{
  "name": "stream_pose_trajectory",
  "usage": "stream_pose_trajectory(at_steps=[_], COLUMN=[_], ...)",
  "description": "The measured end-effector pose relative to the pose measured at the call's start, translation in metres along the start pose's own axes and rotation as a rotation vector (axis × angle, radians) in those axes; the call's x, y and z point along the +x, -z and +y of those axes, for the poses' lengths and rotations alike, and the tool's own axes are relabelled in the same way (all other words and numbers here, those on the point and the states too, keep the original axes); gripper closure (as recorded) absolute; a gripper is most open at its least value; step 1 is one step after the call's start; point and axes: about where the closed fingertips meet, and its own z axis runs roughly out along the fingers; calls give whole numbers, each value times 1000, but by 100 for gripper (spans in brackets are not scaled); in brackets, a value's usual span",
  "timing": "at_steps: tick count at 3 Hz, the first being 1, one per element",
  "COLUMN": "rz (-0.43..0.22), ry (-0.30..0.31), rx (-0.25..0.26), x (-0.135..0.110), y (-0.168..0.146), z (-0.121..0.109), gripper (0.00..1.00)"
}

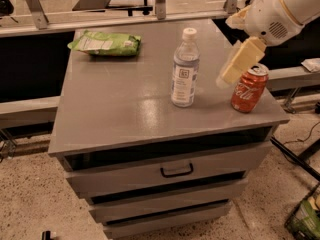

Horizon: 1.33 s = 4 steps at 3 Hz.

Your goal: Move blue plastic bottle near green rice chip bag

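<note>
Grey cabinet top (120, 114) bears slim blue plastic bottle (185, 74), crinkly green rice chip bag (106, 43); blocky hand (236, 65) beside bottle, grip unclear.

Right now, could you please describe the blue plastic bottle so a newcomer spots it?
On the grey drawer cabinet, the blue plastic bottle stands upright mid-top. The gripper hovers to its right in view, by the red soda can. Only the bottle is tall, clear and white-capped.
</note>
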Motion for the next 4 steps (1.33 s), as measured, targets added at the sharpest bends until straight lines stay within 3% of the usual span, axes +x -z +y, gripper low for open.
stream_pose_trajectory(at_steps=[1,2,4], rz=[-108,-188,-229], ry=[-67,-126,-163], rx=[-28,-87,-92], x=[-15,-28,-23], y=[-27,-46,-49], z=[-27,-36,-31], gripper=[0,0,0])
